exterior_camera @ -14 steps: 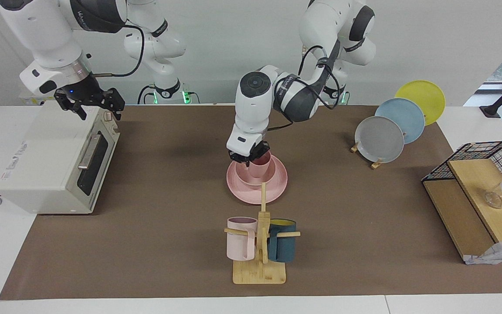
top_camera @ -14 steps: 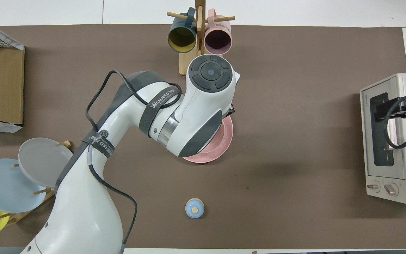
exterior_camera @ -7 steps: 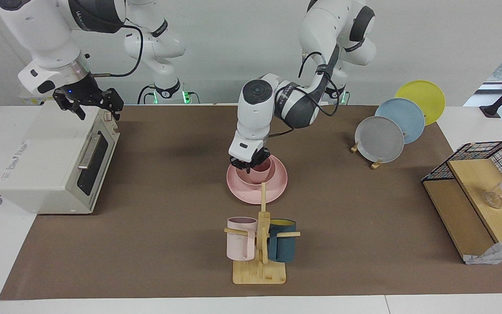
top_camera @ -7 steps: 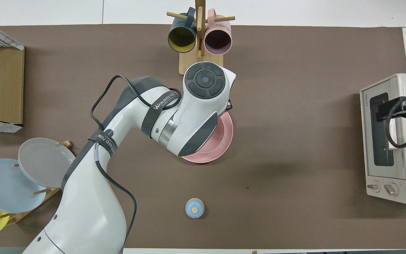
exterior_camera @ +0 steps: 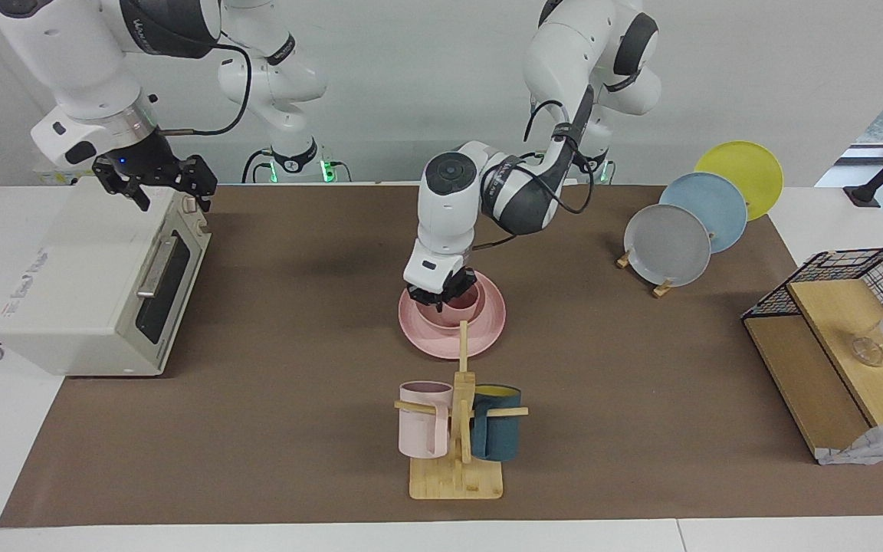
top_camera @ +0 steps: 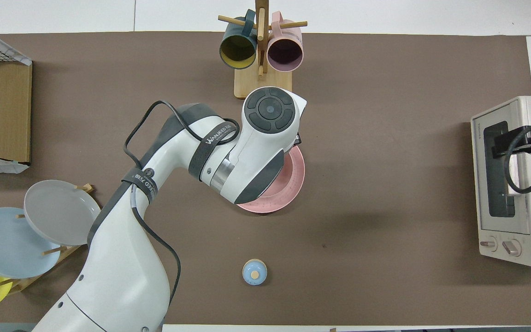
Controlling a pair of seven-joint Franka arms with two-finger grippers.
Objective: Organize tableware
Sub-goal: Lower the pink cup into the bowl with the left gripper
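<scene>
The pink plate (exterior_camera: 487, 326) lies mid-table with the pink bowl (exterior_camera: 441, 316) on it. The pink cup (exterior_camera: 466, 300) stands low inside the bowl. My left gripper (exterior_camera: 439, 295) reaches down from above and is shut on the cup's rim, at the side toward the right arm's end. In the overhead view my left arm hides the cup, and only part of the bowl and plate shows. My right gripper (exterior_camera: 173, 192) is open and waits above the toaster oven (exterior_camera: 96, 284).
A wooden mug tree (exterior_camera: 457, 468) with a pale pink mug (exterior_camera: 422, 418) and a dark blue mug (exterior_camera: 497, 431) stands just farther from the robots than the plate. A plate rack (exterior_camera: 667, 245) and a wire shelf (exterior_camera: 832, 337) are at the left arm's end. A small blue knob (top_camera: 254, 271) lies nearer the robots.
My left gripper has come down with the pink cup, which now sits lower inside the bowl. The right arm has not moved.
</scene>
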